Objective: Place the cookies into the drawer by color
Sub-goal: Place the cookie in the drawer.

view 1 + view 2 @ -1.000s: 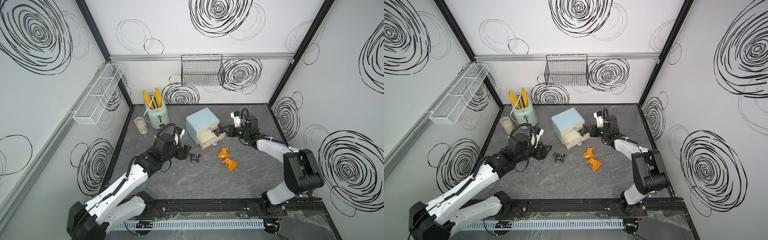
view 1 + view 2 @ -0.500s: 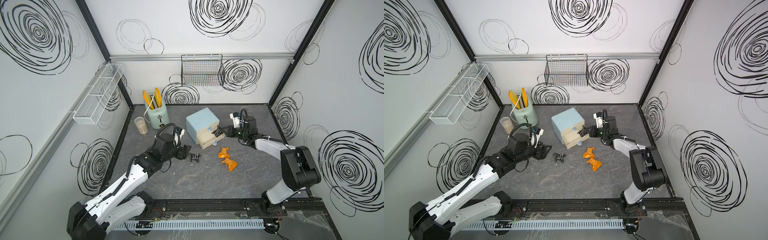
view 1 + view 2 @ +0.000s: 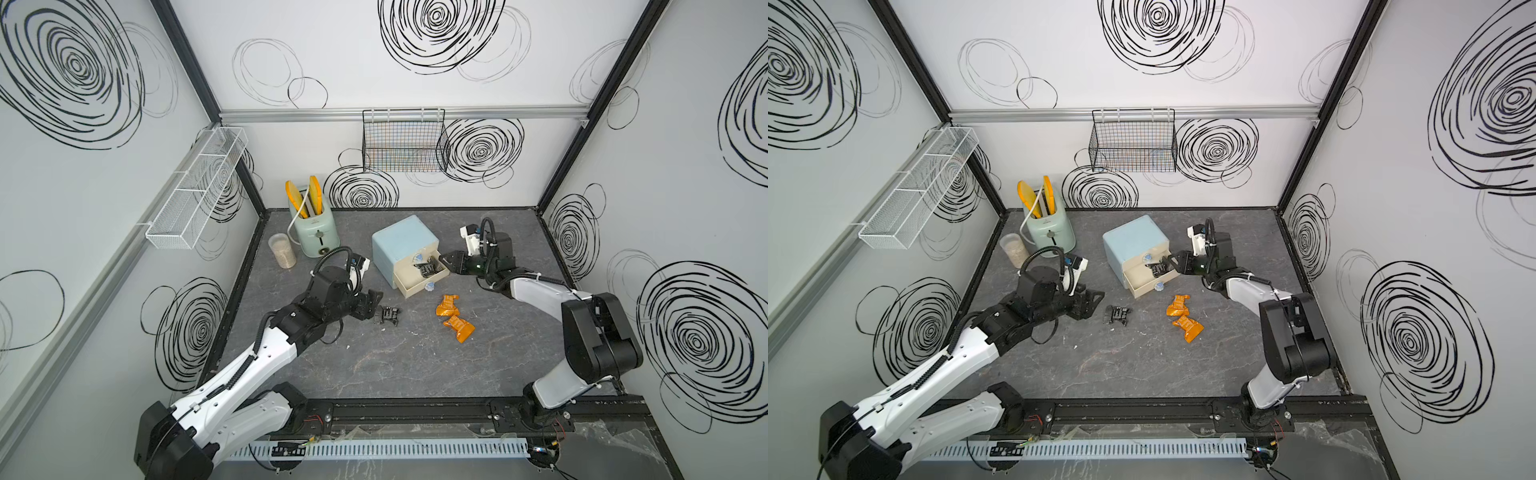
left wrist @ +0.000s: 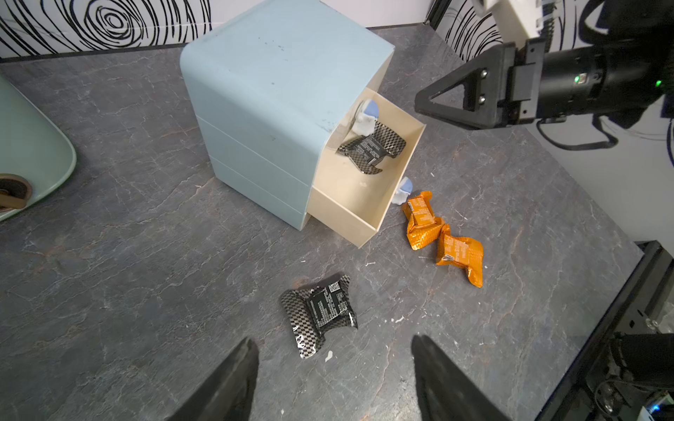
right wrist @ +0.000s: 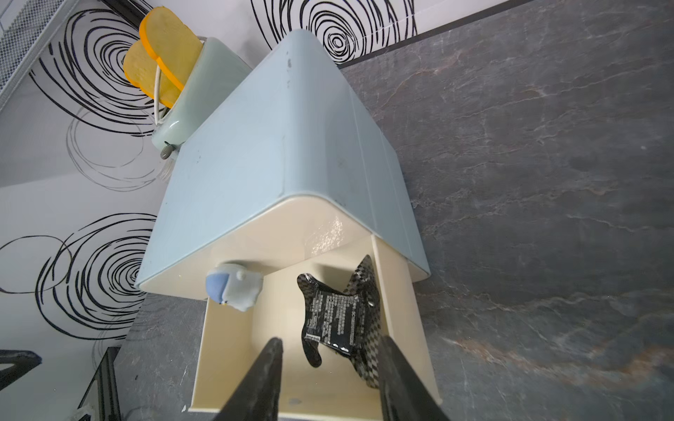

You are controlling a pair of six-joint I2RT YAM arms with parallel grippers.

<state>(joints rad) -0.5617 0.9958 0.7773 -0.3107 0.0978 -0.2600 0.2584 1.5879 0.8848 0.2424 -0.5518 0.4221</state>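
Black cookie (image 4: pixel 372 149) in drawer (image 4: pixel 277 91) (open), orange cookies (image 4: pixel 423 222) beside

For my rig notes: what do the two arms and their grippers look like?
The left arm and right arm have white shells with black joints. A black cable loops over each wrist. The left gripper and right gripper are black, with triangular fingers; a green light glows behind the right one.
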